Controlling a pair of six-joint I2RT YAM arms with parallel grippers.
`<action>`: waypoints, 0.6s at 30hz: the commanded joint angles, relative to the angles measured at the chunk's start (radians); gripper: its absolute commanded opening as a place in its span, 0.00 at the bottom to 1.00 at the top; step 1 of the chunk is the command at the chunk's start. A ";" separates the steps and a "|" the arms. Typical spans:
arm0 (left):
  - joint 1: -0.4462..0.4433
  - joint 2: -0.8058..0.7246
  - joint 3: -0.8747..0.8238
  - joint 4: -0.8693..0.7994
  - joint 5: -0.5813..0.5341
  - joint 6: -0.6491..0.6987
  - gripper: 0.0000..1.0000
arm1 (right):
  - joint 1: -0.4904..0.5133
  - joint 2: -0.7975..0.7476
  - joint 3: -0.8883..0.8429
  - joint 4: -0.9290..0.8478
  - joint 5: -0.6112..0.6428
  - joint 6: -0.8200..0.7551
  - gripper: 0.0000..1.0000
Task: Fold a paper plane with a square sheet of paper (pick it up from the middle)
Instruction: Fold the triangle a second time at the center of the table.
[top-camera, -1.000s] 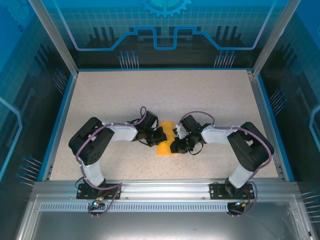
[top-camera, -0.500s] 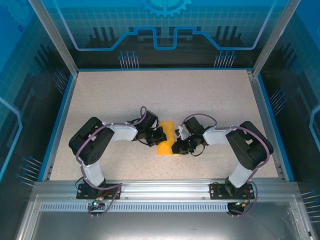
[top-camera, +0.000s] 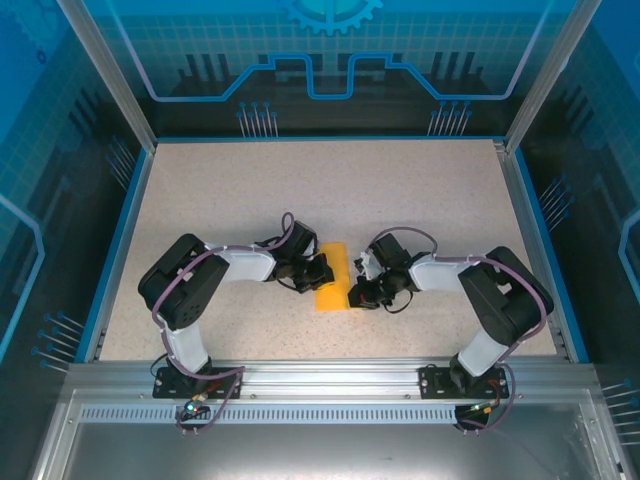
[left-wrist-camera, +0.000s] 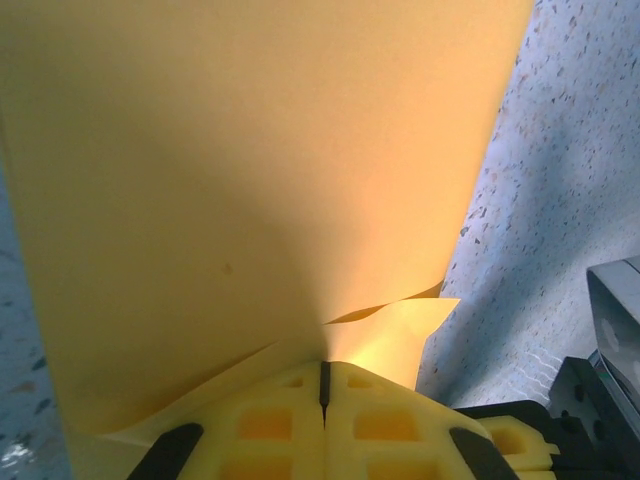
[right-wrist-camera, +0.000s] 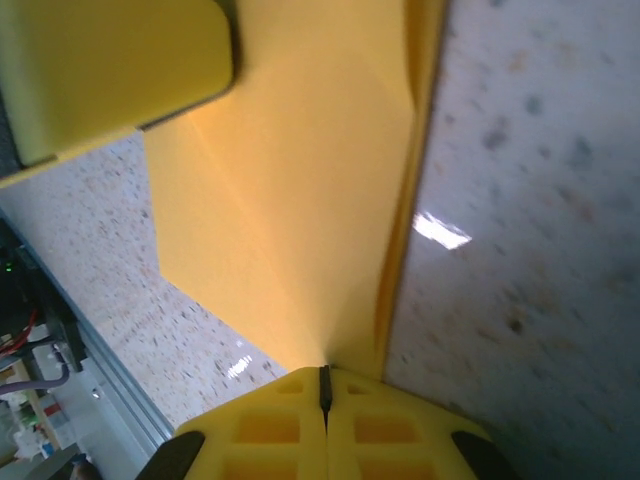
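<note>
Top external: speckled table (top-camera: 420, 190); left arm (top-camera: 235, 265) and right arm (top-camera: 450, 272) bent inward, meeting in near half. Folded orange-yellow paper (top-camera: 331, 280) between them, narrow strip. Left wrist: left jaws clamped on paper edge, sheet fanning away. Right wrist: right jaws pinched closed on opposite edge.

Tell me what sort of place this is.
Probably a robotics lab workcell: a left arm and right arm bolted to an aluminium rail at a speckled table, enclosed by blue printed panels on metal posts, working a sheet of paper.
</note>
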 joint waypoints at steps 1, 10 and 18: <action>0.000 0.037 0.002 -0.070 -0.028 0.013 0.05 | 0.004 -0.066 0.009 -0.118 0.057 0.011 0.06; -0.001 0.040 0.008 -0.067 -0.027 0.014 0.06 | 0.038 -0.046 0.129 -0.086 0.039 0.055 0.10; 0.000 0.037 0.012 -0.069 -0.025 0.012 0.05 | 0.059 0.114 0.157 -0.095 0.081 0.054 0.09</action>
